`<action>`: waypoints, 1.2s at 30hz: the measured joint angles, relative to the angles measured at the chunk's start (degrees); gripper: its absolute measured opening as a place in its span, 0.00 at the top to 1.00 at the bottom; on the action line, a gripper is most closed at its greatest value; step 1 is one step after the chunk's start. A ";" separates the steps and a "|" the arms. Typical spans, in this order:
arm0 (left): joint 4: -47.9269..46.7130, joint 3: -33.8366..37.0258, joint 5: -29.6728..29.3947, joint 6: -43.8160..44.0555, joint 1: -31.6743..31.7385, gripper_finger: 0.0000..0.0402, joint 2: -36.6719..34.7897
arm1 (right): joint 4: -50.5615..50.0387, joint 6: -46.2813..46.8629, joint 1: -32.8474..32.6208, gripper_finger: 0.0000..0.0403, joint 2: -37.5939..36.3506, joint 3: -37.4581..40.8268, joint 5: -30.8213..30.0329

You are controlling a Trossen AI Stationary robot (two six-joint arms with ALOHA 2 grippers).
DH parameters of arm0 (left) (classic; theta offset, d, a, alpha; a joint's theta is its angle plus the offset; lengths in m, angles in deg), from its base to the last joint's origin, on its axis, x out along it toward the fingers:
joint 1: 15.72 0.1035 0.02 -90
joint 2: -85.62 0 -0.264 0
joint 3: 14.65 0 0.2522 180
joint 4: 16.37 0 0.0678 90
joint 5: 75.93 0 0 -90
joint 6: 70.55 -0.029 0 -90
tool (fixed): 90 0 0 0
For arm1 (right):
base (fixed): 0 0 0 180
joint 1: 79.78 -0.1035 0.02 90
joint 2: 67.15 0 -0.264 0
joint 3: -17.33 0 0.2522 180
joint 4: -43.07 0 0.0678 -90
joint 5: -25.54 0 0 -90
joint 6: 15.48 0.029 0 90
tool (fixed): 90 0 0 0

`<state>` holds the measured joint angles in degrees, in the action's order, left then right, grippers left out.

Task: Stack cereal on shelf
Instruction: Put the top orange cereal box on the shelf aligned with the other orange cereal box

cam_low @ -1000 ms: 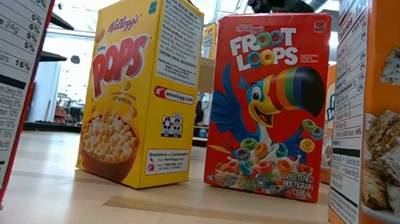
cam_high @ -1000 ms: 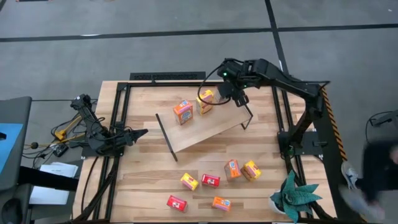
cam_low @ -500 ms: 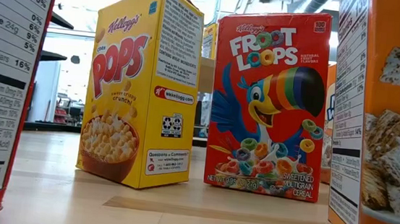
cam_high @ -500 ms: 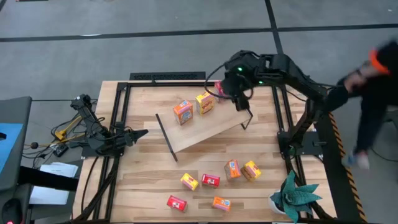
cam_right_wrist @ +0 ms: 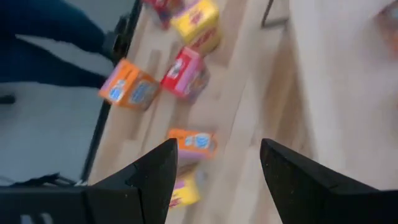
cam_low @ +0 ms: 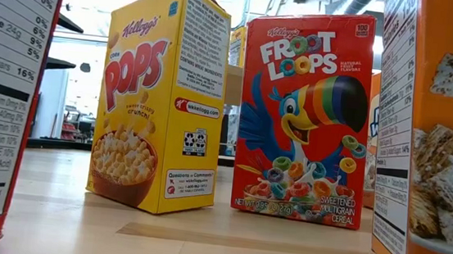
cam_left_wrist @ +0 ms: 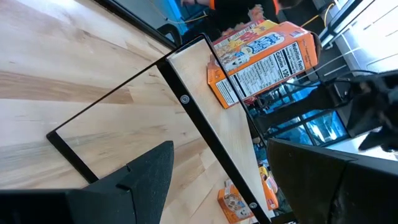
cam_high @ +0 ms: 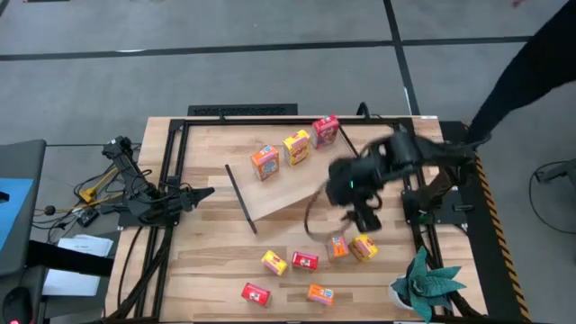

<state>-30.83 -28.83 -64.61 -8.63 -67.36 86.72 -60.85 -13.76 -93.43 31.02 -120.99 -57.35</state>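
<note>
Right gripper [cam_high: 364, 216] hanging open and empty over the loose cereal boxes [cam_high: 306, 261] beside the shelf [cam_high: 292, 180].

Three boxes are standing on the shelf: orange [cam_high: 265, 162], yellow [cam_high: 296, 148], red [cam_high: 325, 131]; six are lying on the table [cam_high: 207, 261] in front of it. Risk, as a judgement: the fingers may be clipping neighbouring boxes, since they are sitting close together. Left gripper [cam_high: 193, 193], open, is waiting at the shelf's left end. A potted plant [cam_high: 427, 283] is occupying the table corner; a person's dark sleeve [cam_high: 531, 63] is reaching in beyond the shelf; grey floor is surrounding the table.

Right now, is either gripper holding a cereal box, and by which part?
No. The right gripper and the left gripper are both open and hold nothing.
</note>
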 joint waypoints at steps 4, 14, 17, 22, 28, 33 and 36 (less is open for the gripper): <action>0.01 0.00 0.01 0.01 0.00 0.38 0.00 | -0.01 15.83 -6.98 0.37 -0.07 4.34 -9.02; 1.23 -0.01 5.40 -0.52 0.00 0.38 0.00 | 0.74 50.52 -18.90 0.37 0.47 15.87 -18.79; 1.71 -0.01 7.73 -1.72 -0.02 0.38 0.01 | 0.04 57.16 -20.23 0.37 0.40 18.21 -18.17; 1.78 -0.01 8.00 -3.65 -0.04 0.38 0.02 | 0.23 65.40 -22.75 0.35 0.46 21.28 -14.18; 1.78 0.00 8.14 -4.28 -0.04 0.38 0.01 | 12.01 69.71 -24.70 0.27 0.42 23.07 -15.41; 1.96 -0.01 8.95 -4.24 -0.04 0.38 0.02 | 16.85 74.34 -23.16 0.25 0.89 25.38 -17.95; 2.19 -0.01 9.93 -4.25 -0.04 0.38 0.02 | 13.25 77.82 -22.11 0.25 2.13 25.62 -18.91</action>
<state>-28.64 -28.84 -54.68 -12.88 -67.40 86.74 -47.60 64.06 -115.55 33.15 -95.37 -76.26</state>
